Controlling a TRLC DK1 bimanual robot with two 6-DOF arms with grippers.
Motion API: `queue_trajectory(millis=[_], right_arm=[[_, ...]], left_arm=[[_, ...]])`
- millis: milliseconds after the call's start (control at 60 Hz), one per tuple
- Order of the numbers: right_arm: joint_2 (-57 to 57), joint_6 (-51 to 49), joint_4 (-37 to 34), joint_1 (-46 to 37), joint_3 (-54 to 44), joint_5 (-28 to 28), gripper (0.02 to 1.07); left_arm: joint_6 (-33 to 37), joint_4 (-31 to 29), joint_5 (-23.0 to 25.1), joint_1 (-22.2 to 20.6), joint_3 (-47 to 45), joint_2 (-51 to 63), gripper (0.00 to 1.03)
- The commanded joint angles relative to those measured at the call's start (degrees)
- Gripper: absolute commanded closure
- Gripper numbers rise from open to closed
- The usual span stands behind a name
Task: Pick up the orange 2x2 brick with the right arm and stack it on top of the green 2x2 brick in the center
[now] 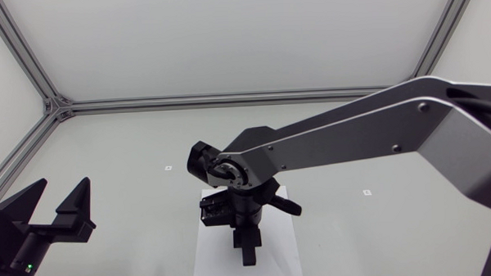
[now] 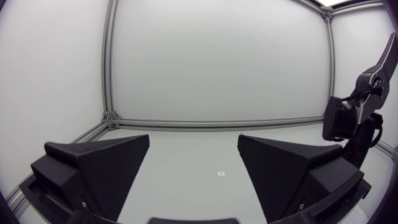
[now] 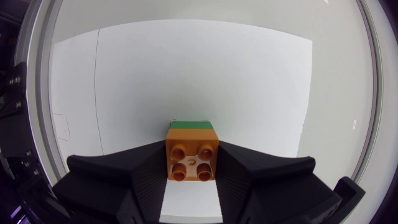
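In the right wrist view the orange 2x2 brick (image 3: 191, 160) sits studs-up between my right gripper's fingers (image 3: 249, 177), which press on it from both sides. A strip of the green brick (image 3: 191, 125) shows just beyond the orange one, lower down and mostly covered by it. From the head view my right arm comes in from the right, and its gripper (image 1: 246, 249) points down at the white sheet (image 1: 274, 264) in the table's middle; both bricks are hidden there. My left gripper (image 1: 59, 207) (image 2: 194, 171) stays open and empty at the near left.
Aluminium frame rails (image 1: 211, 100) run along the table's far and left edges. Small markers (image 1: 169, 168) (image 1: 367, 192) lie on the table to either side of the sheet. My right arm (image 2: 351, 121) stands off to the side of the left gripper.
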Motion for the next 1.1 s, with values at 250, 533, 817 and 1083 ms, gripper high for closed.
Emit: queue_trajectory(millis=[250,533,817,1083], right_arm=[[0.5,1.2,0.0,0.4,-0.5,0.5,0.33],[0.4,1.9,-0.8,0.0,0.4,0.6,0.1],[-3.8,2.5,-3.7,-0.4,1.4,0.5,0.07],[-10.5,4.9,-5.6,-1.8,1.8,0.4,0.07]], left_arm=[[0.7,-0.8,0.3,0.2,-2.3,-0.5,0.04],[0.7,-0.8,0.2,0.2,-2.3,-0.5,0.04],[0.7,-0.8,0.2,0.2,-2.3,-0.5,0.04],[0.7,-0.8,0.2,0.2,-2.3,-0.5,0.04]])
